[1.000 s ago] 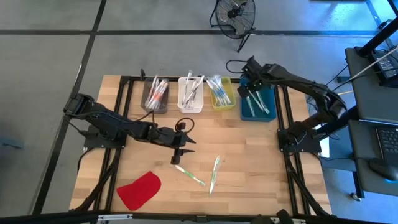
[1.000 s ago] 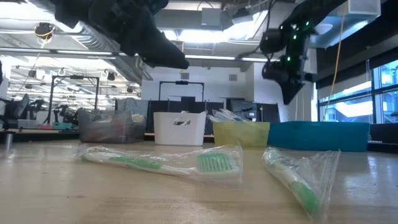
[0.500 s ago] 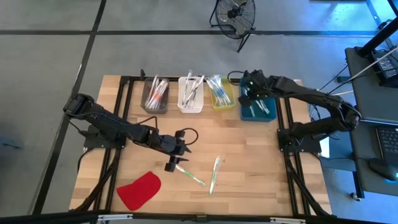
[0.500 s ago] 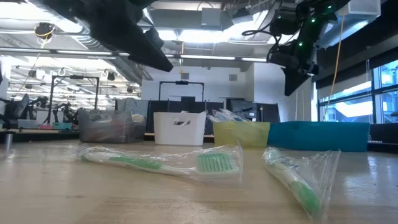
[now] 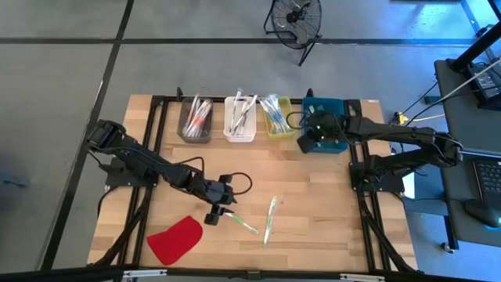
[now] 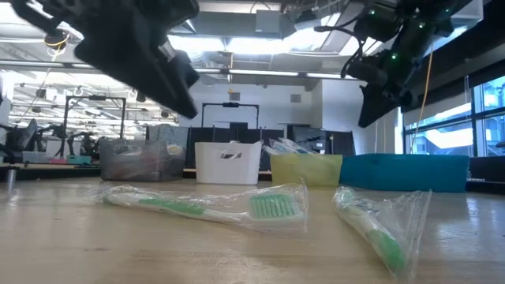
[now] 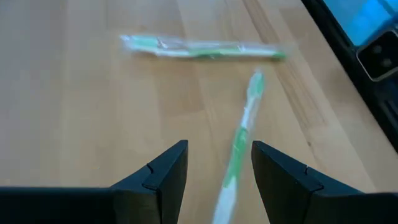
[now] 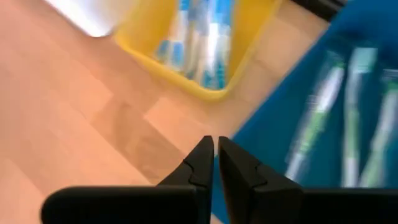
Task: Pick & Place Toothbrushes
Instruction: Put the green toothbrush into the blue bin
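Note:
Two green toothbrushes in clear wrappers lie flat on the wooden table: one (image 5: pixel 239 222) (image 7: pixel 238 149) just ahead of my left gripper, the other (image 5: pixel 270 218) (image 7: pixel 199 48) farther right. My left gripper (image 5: pixel 221 211) (image 7: pixel 217 158) is open and hovers above the table (image 6: pixel 180 88), with the first toothbrush's handle end showing between its fingers without touching them. My right gripper (image 5: pixel 310 141) (image 8: pixel 216 152) is shut and empty, above the near left corner of the blue bin (image 5: pixel 333 131) (image 8: pixel 323 124), which holds several toothbrushes.
A row of bins stands along the far edge: grey (image 5: pixel 196 121), white (image 5: pixel 240 119), yellow (image 5: pixel 279 117) and blue, each holding toothbrushes. A flat red piece (image 5: pixel 176 239) lies near the near left corner. Bare wood stretches between the bins and the two loose toothbrushes.
My left gripper has moved toward the near edge and down, closing in on the handle end of the nearer toothbrush. My right gripper has come from over the blue bin's far left corner toward the bin's near left corner. Both toothbrushes on the table have stayed put.

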